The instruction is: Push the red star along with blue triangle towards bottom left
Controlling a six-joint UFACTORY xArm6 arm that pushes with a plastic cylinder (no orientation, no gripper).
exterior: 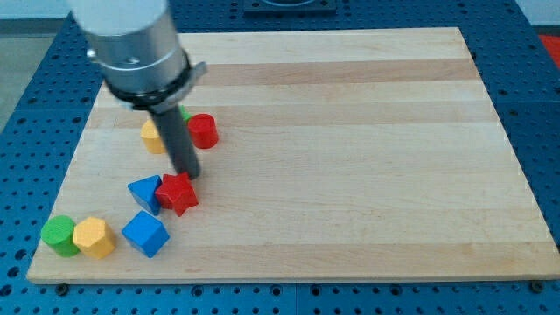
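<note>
Tip (189, 175) touches red star (178, 192), which abuts blue triangle (146, 192); pair sits short of bench (350, 219) corner; no claw fitted.

Lab: wooden board (350, 131) on blue perforated bench (35, 96)

Tip of the tool (189, 174) down at the upper edge of the red star (178, 193), touching it. Blue triangle (145, 192) pressed against the star's left side. Blue cube (144, 233) just below; yellow block (94, 237) and green cylinder (59, 235) near the bottom-left corner of the wooden tabletop (350, 157). Red cylinder (203, 130) and another yellow block (154, 136) behind the rod.
</note>
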